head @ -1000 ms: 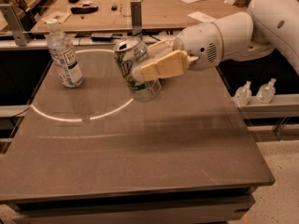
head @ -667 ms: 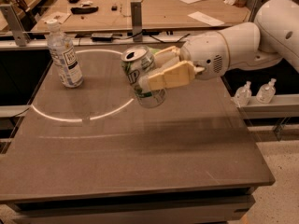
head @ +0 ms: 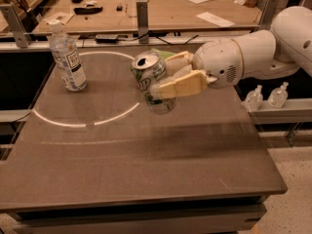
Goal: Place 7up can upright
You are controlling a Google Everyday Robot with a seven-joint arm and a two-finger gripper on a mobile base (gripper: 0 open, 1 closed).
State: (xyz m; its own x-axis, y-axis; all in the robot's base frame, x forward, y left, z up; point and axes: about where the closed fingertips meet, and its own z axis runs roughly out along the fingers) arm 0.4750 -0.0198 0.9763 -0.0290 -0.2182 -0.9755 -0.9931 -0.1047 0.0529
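The 7up can (head: 150,80) is a silver can with a green and white label, its open top tilted up and to the left. My gripper (head: 168,77) comes in from the right and is shut on the can, one beige finger (head: 180,85) across its front and one behind. The can hangs near the middle of the table, its base clear of the surface.
A clear water bottle (head: 67,57) stands upright at the table's (head: 146,169) back left. A bit of green bag (head: 162,53) peeks out behind the gripper. Two small bottles (head: 265,96) sit on a ledge to the right. A second table with papers lies behind.
The gripper and can have shifted a little to the right and toward the front. The can has stayed tilted in the grip.
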